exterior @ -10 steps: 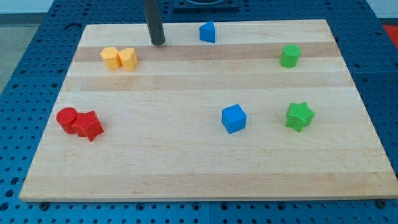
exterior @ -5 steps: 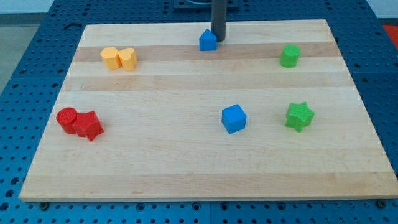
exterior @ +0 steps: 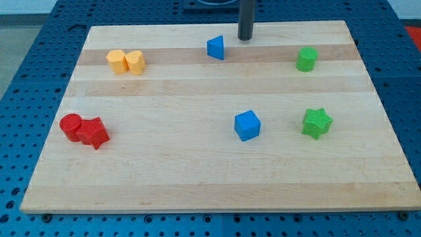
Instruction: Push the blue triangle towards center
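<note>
The blue triangle [exterior: 216, 47] lies on the wooden board [exterior: 197, 171] near the view's top, a little left of the middle. My tip [exterior: 245, 38] stands near the board's top edge, up and to the right of the triangle, with a clear gap between them.
A blue cube [exterior: 247, 125] sits below the middle. A green star [exterior: 317, 122] and a green cylinder [exterior: 306, 59] are at the right. Two yellow blocks [exterior: 125, 62] touch at the top left. A red cylinder [exterior: 71, 126] and a red star [exterior: 93, 133] touch at the left.
My tip swept right along the top edge, past the blue triangle. The triangle shifted slightly down and left and turned.
</note>
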Robot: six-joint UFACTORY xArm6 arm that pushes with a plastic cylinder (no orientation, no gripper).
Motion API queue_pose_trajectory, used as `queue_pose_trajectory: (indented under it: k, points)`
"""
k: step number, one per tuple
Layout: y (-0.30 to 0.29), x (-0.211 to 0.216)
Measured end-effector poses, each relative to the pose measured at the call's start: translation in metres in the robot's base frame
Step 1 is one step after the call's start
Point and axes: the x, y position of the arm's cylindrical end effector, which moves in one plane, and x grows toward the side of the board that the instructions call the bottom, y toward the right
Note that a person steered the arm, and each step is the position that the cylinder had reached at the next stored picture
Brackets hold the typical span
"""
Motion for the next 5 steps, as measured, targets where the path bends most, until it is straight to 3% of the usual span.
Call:
queue_pose_trajectory:
  k: [2, 4, 5]
  points:
    - [-0.077, 0.064]
    - [-0.073, 0.096]
    - [-0.039, 0.105]
